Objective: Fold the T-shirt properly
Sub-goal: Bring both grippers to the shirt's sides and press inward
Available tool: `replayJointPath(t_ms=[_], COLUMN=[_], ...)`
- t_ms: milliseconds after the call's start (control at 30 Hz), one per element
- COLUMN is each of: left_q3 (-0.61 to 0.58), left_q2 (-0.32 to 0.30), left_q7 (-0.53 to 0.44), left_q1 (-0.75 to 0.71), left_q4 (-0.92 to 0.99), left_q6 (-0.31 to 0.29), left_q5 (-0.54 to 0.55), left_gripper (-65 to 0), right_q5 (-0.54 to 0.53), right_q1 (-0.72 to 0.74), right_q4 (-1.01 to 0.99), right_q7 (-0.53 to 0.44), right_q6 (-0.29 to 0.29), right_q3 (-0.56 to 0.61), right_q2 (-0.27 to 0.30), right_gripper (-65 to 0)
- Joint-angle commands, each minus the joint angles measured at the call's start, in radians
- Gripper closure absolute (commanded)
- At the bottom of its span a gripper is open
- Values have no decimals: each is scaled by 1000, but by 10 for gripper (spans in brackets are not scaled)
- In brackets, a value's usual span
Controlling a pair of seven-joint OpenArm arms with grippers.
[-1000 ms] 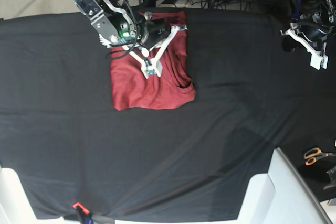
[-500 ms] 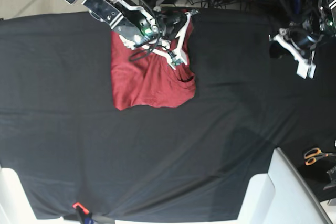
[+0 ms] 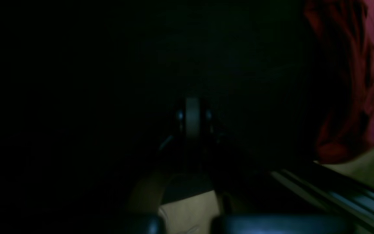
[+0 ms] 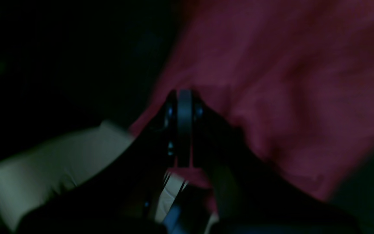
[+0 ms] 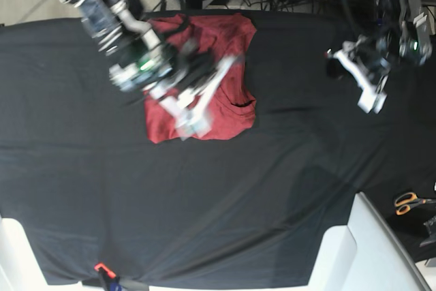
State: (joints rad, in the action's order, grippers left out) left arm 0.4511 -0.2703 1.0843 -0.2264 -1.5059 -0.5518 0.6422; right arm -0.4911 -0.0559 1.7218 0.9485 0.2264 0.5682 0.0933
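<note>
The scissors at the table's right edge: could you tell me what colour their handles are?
Orange handles on the small scissors, seen best in the base view.

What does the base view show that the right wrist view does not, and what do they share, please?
Only the base view shows the whole black cloth sheet, the left pincer off to the side above it, orange-handled scissors and the full folded outline of the T-shirt. Only the right wrist view shows the right pincer close up, shut, against the red fabric. Both show the T-shirt and the right pincer over it.
</note>
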Motion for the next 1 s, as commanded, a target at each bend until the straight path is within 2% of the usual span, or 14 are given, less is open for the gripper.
replayJointPath(t_ms=[0, 67, 133, 300, 333, 433, 500, 533, 600, 633, 700, 800, 967], left_q3=[1, 7, 10, -28, -58, -99, -105, -105, -119, -137, -168, -186, -237], left_q2=[-16, 3, 24, 78, 79, 82, 78, 69, 33, 22, -1, -4, 21], left_q7=[29, 139, 205, 251, 253, 250, 248, 248, 248, 248, 247, 245, 225], left_q1=[34, 83, 118, 158, 170, 172, 170, 170, 170, 175, 183, 184, 203], left_q4=[-22, -23, -29, -37, -17, 51, 115, 143, 193, 212, 227, 227, 235], left_q6=[-4, -4, -4, -4, -4, -7, -7, -7, -9, -9, -9, -9, -7], left_q5=[20, 20, 21, 21, 21, 58, 175, 239, 394, 463, 551, 635, 618], left_gripper=[0, 0, 0, 0, -49, -288, -446, -505, -596, -617, -614, -614, -614], right_q5=[-5, -5, -5, -5, -5, -5, -5, -5, -5, -5, -5, -5, -5], right_q1=[9, 12, 9, -15, -25, -48, -63, -65, -71, -71, -72, -72, -83], right_q4=[19, 16, 16, 16, 19, 19, 17, 17, 16, 16, 16, 16, 16], right_q7=[0, 28, 45, 74, 76, 74, 70, 68, 70, 71, 73, 74, 68], right_q6=[-6, -6, -8, -8, -8, -8, -8, -8, -8, -8, -8, -8, -8], right_q3=[-37, -103, -149, -210, -225, -241, -239, -238, -238, -238, -238, -238, -241], right_q2=[-2, 15, 26, 52, 53, 53, 53, 53, 53, 53, 53, 53, 55], right_gripper=[-2, -2, -2, -2, -2, -2, -2, -2, -2, -2, -2, -2, -2])
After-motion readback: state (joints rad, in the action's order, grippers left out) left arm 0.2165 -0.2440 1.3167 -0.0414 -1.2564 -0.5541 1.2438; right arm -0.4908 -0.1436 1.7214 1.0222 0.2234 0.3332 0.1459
